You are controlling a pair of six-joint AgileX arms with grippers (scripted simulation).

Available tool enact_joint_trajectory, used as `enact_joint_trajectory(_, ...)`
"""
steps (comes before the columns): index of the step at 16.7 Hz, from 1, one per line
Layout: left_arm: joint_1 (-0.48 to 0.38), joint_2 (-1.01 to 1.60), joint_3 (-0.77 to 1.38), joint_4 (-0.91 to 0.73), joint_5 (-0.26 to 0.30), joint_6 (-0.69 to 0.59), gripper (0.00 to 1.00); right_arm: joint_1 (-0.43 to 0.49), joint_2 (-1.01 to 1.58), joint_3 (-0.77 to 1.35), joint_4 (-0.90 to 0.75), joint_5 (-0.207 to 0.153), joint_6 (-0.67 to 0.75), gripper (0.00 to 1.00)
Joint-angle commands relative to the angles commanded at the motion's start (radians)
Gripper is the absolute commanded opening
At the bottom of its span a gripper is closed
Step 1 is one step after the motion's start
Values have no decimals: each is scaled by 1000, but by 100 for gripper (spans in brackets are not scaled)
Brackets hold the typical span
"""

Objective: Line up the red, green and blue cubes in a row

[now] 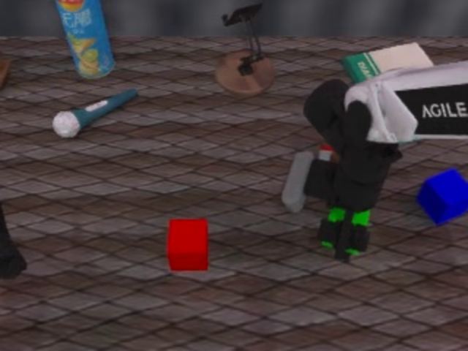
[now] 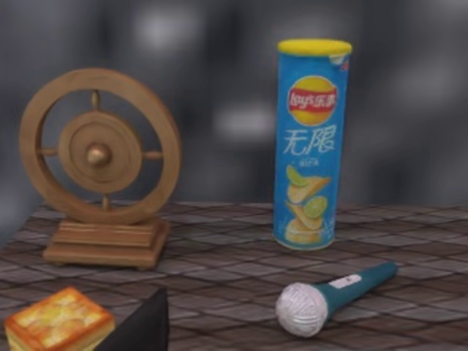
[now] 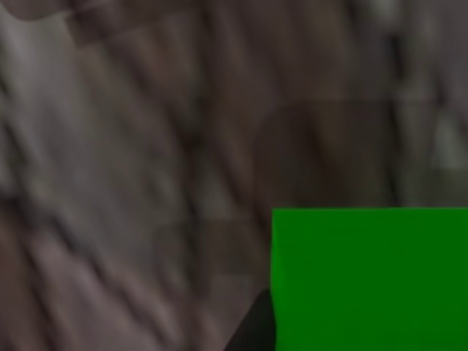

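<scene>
Dark tiled tabletop (image 1: 146, 307) (diamond pattern) runs to a blurred grey backdrop (image 2: 219, 88).

Right gripper (image 1: 344, 238) down, clamped.

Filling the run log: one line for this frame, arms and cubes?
right gripper: over table centre-right, at green cube | left arm: parked, left edge | red cube: centre, free | blue cube: right edge, free | row: not formed

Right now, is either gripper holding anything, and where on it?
The right gripper grips the small matte green cube by opposite sides. The left arm holds nothing visible.
</scene>
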State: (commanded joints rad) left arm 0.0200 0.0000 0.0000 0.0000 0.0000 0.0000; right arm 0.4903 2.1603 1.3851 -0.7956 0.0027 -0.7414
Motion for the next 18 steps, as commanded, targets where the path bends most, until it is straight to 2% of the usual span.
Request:
enact_joint_trajectory(8,0,0,0,0,0,0,100,-2,-4,3,-4,0,1,0)
enact_joint_trajectory(15,0,0,0,0,0,0,100,7,-97,123,-225,0,-2,0)
enact_joint_trajectory(18,0,0,0,0,0,0,100,7,-110,133,-241,-1,-1,0)
